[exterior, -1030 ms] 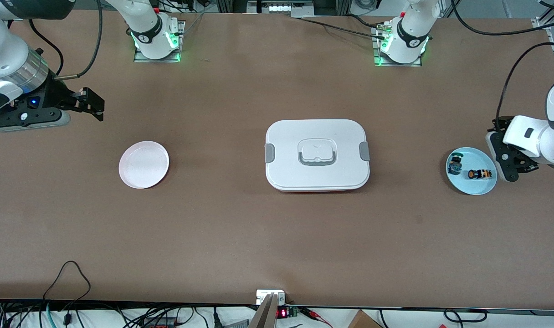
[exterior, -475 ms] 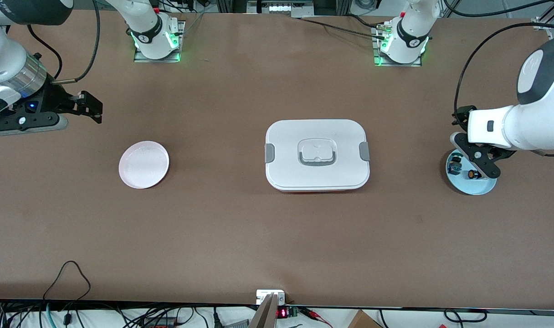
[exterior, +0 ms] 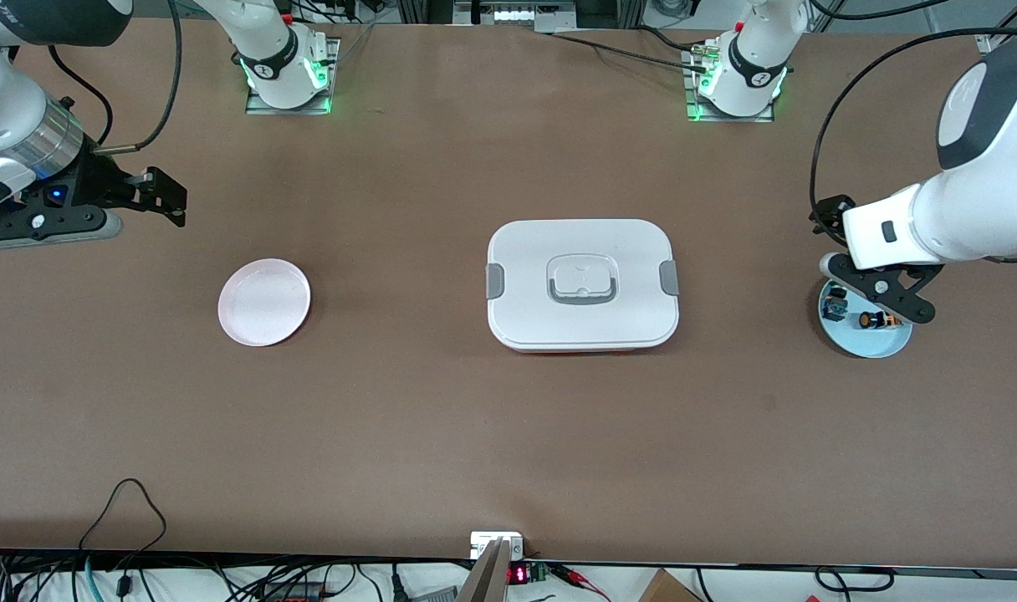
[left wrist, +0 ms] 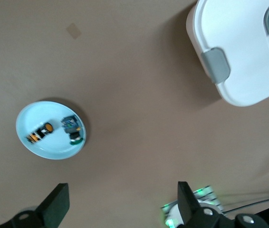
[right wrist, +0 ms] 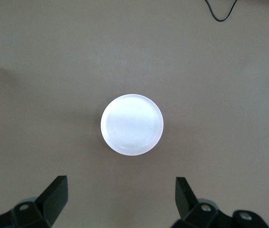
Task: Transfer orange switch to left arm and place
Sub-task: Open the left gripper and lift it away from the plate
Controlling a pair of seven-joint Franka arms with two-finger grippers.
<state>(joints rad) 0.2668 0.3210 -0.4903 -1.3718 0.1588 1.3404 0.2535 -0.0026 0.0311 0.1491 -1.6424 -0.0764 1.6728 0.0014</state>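
Note:
The orange switch point(exterior: 878, 319) lies on a light blue plate point(exterior: 872, 341) at the left arm's end of the table, beside a small blue-and-green component point(exterior: 834, 306). My left gripper point(exterior: 881, 294) is open and empty in the air over that plate. In the left wrist view the orange switch point(left wrist: 40, 134) and the plate point(left wrist: 34, 145) sit off to one side of my open left gripper point(left wrist: 122, 205). The white box point(exterior: 582, 284) stands mid-table and shows in the left wrist view point(left wrist: 241, 57). My right gripper point(exterior: 176, 199) is open and empty, up in the air at the right arm's end.
A pale pink round plate point(exterior: 264, 302) lies bare toward the right arm's end, and it shows in the right wrist view point(right wrist: 132, 124) with my right gripper point(right wrist: 120, 202) open above the table. Cables run along the table edge nearest the camera.
The left arm has swung in from the table's end, bringing its gripper over the blue plate. The right gripper has shifted slightly and stays open.

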